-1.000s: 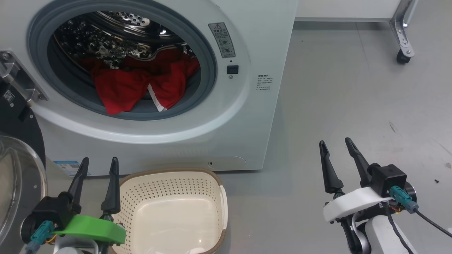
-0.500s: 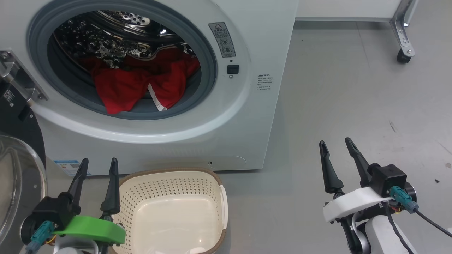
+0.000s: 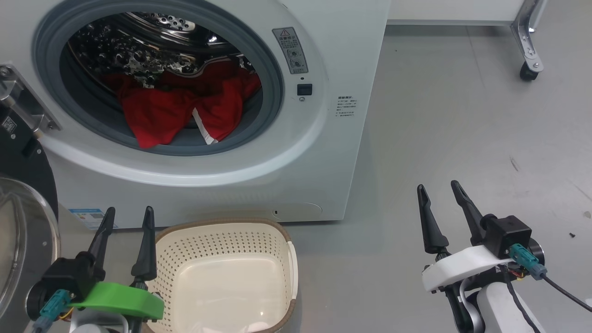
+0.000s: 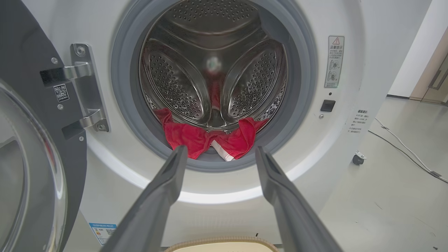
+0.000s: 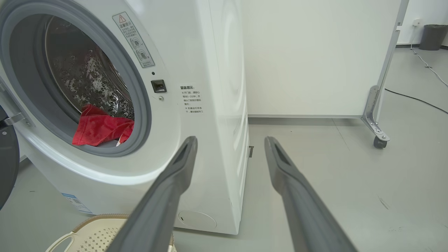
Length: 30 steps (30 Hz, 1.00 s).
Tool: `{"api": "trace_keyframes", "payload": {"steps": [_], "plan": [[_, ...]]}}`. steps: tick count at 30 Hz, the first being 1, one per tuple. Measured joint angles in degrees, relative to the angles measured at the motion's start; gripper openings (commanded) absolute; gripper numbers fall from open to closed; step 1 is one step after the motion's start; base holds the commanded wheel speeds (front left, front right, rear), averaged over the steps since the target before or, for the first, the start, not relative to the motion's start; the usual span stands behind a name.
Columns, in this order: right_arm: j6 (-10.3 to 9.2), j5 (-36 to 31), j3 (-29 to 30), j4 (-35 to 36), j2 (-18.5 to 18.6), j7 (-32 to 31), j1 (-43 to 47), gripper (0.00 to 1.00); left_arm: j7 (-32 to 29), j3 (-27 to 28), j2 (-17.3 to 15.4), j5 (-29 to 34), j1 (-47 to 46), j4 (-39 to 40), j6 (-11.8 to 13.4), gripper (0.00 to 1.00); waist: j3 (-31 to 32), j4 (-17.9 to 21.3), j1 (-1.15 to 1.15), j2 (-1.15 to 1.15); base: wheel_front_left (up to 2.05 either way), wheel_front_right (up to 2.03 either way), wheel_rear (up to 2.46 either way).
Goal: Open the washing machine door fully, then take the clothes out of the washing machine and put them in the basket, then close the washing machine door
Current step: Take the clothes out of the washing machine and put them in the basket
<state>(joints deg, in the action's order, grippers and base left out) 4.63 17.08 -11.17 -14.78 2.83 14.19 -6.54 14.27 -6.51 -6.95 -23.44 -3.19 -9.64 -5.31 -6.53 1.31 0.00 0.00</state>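
Grey floor (image 3: 439,115), smooth, under the washing machine (image 3: 333,152); washing machine door (image 3: 25,231) swung out on the left, hinge side; whether at full swing, cannot tell. Clothes (image 3: 157,115) lie low in the drum (image 3: 120,41), one red fold draped over the gasket (image 3: 273,92) lip. Basket (image 3: 222,223) stands on the floor just before the machine, nothing in it. Left gripper (image 3: 128,212): fingers spread, holding nothing, just beside the basket rim; right gripper (image 3: 437,186): likewise spread and unladen, well off to the right.

Risks, as judged:
- shallow pinch takes one layer only; fabric trails and drops short of the basket;
- fingertip snags the rubber gasket going in or out;
- left arm works close to the door; could knock it;
- light basket skids if brushed;
- fold left over the lip gets trapped at closing.
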Motion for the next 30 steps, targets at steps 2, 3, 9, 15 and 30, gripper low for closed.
{"api": "trace_keyframes", "payload": {"steps": [2,3,9,15,30], "plan": [[0.00,0.0,-0.3,0.2,0.0,0.0,0.0,1.00,0.0,0.2,-0.1,0.0,0.0,0.3,0.1,1.00,-0.4,0.1,0.00,0.00,0.00,0.00,0.00],[0.00,0.0,-0.4,0.3,0.0,0.0,0.0,1.00,-0.1,0.3,-0.2,0.0,0.0,0.5,0.1,1.00,-0.6,0.1,0.00,0.00,0.00,0.00,0.00],[0.00,0.0,-0.9,1.0,0.0,0.0,0.0,1.00,-0.2,0.7,-1.1,0.0,0.0,1.1,0.5,1.00,-2.0,0.6,0.00,0.00,0.00,0.00,0.00],[-0.14,0.1,-1.9,1.7,0.0,0.0,-0.1,1.00,-1.4,0.8,-1.6,0.3,0.0,2.5,0.6,1.00,-4.6,1.4,0.00,0.00,0.00,0.00,0.00],[-1.25,1.6,-4.4,4.9,0.0,0.3,-2.3,1.00,-7.2,1.5,-5.9,2.4,-8.2,4.7,2.0,1.00,-13.3,6.0,0.00,0.00,0.00,0.00,0.00]]}}
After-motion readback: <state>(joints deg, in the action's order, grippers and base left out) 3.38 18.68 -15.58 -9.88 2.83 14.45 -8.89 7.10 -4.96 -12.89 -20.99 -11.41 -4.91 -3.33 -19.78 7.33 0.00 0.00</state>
